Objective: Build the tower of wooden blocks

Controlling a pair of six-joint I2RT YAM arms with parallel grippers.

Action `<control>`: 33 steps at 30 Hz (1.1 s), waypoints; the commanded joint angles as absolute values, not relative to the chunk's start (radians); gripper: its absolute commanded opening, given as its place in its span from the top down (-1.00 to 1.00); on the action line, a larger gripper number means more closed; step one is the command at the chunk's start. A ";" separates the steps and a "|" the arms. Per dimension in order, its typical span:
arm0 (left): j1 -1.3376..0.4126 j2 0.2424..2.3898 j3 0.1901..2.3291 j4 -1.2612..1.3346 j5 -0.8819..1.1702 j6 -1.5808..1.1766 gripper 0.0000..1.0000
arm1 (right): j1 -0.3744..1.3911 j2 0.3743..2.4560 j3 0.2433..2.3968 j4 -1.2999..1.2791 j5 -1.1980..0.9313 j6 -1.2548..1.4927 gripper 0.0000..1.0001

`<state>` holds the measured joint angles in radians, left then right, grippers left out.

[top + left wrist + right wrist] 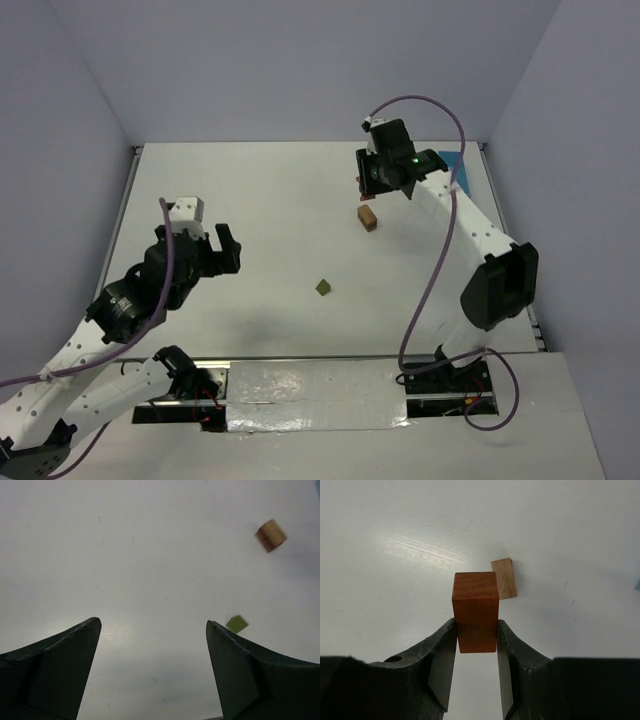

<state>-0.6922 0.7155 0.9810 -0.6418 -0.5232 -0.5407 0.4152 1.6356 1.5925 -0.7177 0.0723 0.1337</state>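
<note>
Stacking step: the right end effector point(476, 630) pinches a dark red block point(475, 600) near the wood block tower point(504, 578), which seems only one tan piece on the desk point(395, 540). The next move calls for aligning the block over it and lowering gently. The left end effector point(154, 625) is spread, empty.

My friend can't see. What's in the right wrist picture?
The right gripper clamps a reddish-brown rectangular wooden block between its black fingers, over a white table. A small tan wooden block lies on the table beyond it.

- Tray point(448, 158): we see only a corner past the right arm point(470, 225).
- Tan block point(271, 535): blurred for us in the left wrist view, edges soft.
</note>
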 commanded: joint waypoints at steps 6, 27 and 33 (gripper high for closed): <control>-0.687 0.730 0.900 -0.612 -0.474 -0.414 -0.91 | 0.390 1.922 1.905 -1.003 0.138 -0.070 0.94; -0.687 0.741 0.893 -0.614 -0.445 -0.400 -0.95 | 0.377 2.097 1.928 -0.956 0.094 -0.123 0.87; -0.687 0.741 0.890 -0.609 -0.431 -0.396 -0.96 | 0.377 2.120 1.951 -0.972 0.098 -0.127 0.83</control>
